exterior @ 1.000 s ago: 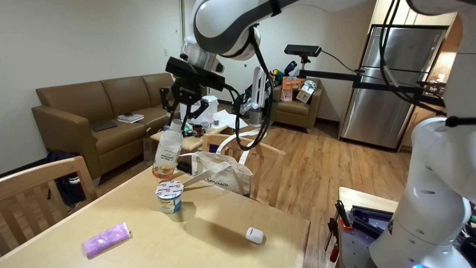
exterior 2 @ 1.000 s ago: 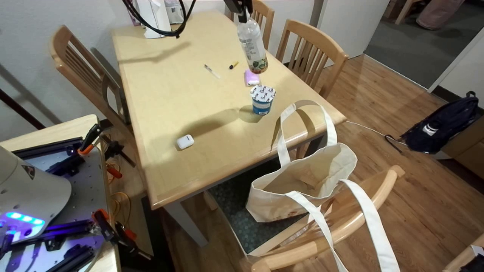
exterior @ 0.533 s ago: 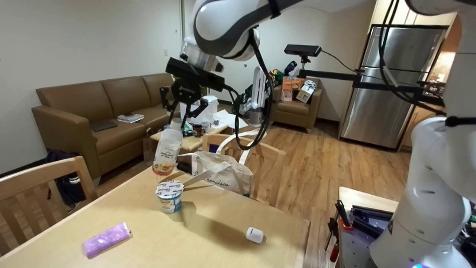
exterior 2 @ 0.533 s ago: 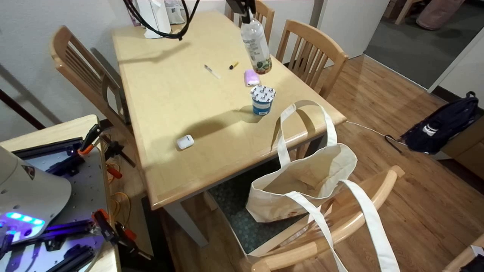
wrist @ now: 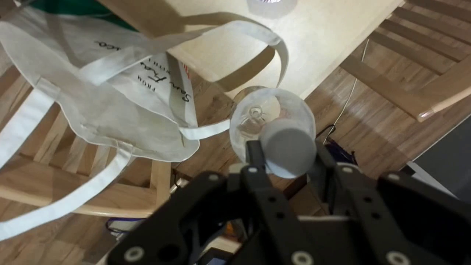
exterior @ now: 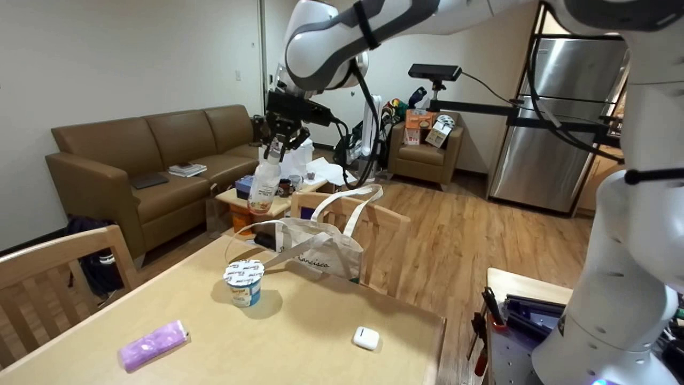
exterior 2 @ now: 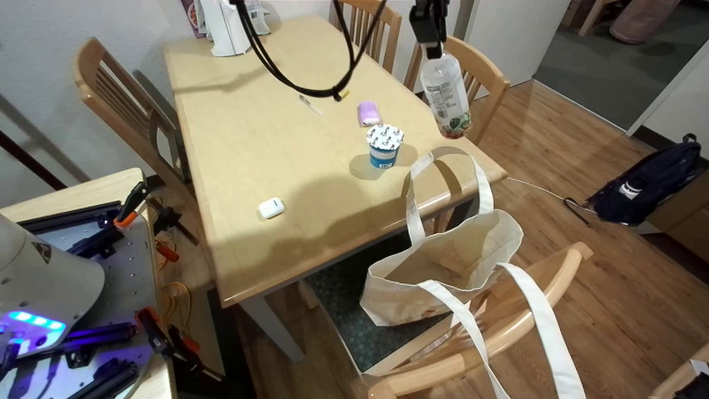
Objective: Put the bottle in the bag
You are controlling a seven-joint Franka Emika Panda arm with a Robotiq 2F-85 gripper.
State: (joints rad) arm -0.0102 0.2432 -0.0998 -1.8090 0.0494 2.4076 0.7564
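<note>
Bottle [exterior 2: 446,98] hangs tilted, its top pinched by the gripper [wrist: 289,154], right of the open tote bag [wrist: 162,81] in the wrist view; that high hold presumably lets its base enter first.

Bag [exterior 2: 393,299] gaping upward, raised handle [exterior 2: 415,216] arching on its table [exterior 2: 249,155] side, chair back [exterior 2: 504,336] opposite.

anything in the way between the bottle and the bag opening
Yes: one handle of the bag arches between the bottle and the opening, as seen in an exterior view. The bottle might snag on it unless carried over it.
</note>
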